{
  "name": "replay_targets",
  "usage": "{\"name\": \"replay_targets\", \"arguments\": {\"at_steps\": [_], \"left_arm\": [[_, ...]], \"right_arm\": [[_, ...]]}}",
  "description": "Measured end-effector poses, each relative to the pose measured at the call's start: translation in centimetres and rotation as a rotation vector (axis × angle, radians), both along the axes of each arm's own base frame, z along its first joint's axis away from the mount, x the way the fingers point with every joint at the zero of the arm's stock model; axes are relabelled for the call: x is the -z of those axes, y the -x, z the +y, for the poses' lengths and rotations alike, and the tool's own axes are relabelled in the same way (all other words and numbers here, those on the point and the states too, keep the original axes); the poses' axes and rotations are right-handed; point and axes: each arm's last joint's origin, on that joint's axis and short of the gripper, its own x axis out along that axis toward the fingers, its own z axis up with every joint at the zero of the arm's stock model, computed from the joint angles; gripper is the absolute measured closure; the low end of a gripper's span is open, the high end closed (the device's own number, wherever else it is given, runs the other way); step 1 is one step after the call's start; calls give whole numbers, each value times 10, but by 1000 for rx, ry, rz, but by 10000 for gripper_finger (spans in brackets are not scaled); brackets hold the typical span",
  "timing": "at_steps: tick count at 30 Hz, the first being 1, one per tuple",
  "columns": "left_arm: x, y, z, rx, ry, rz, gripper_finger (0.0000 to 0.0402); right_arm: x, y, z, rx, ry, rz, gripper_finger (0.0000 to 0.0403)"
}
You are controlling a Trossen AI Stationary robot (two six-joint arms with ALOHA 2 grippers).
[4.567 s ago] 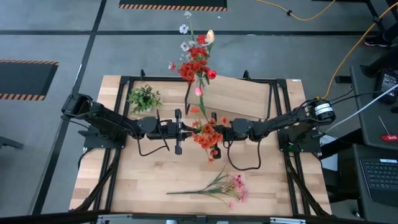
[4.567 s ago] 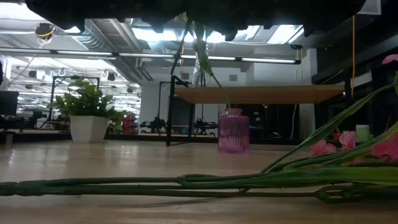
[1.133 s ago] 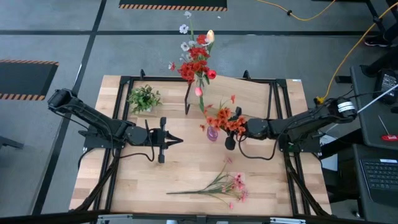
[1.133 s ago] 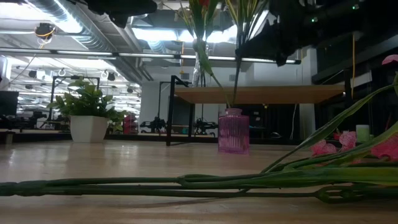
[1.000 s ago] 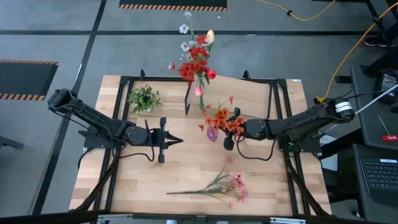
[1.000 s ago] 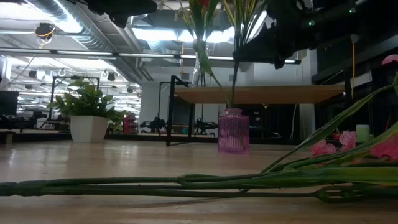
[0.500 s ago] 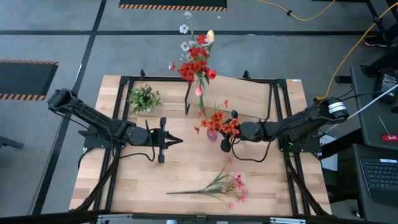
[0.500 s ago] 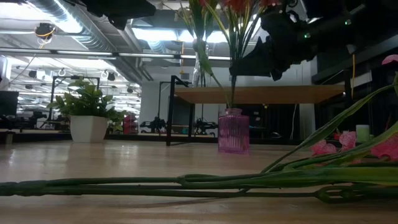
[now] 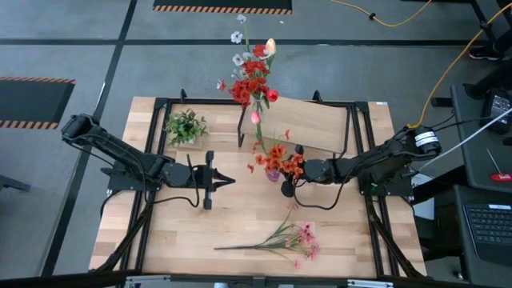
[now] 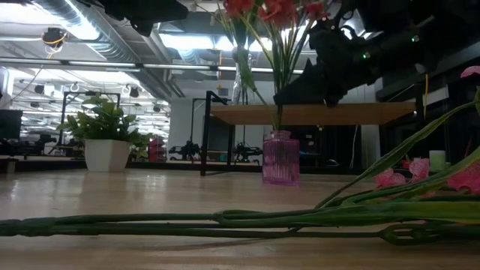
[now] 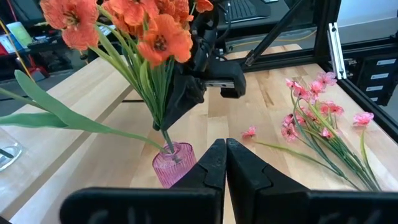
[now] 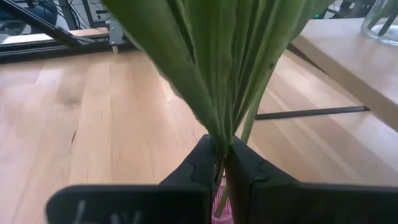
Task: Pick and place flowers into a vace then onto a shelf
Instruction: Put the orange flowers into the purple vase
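Just above the pink vase [image 10: 280, 157]: right gripper [image 11: 186, 93] clamped on orange flowers [image 9: 276, 158], stems entering; next, likely release; left gripper [image 9: 226, 180] closed, empty.

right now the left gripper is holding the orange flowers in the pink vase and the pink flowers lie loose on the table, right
Wrong arm. The right gripper holds the orange flowers in the pink vase; the left gripper hangs shut and empty, off to the side. The high view shows it. The pink flowers do lie loose on the table.
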Motion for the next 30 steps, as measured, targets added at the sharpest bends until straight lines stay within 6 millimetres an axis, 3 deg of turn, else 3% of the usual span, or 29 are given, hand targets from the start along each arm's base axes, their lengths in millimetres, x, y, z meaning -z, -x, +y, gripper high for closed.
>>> {"name": "replay_targets", "arguments": {"at_steps": [8, 24, 30], "left_arm": [[0, 0, 0, 0, 0, 0, 400], [0, 0, 0, -7, 29, -3, 400], [0, 0, 0, -7, 29, -3, 394]], "right_arm": [[3, 1, 0, 0, 5, 33, 343], [12, 5, 0, -36, -22, 136, 337], [7, 6, 0, -57, 29, 138, 336]]}}
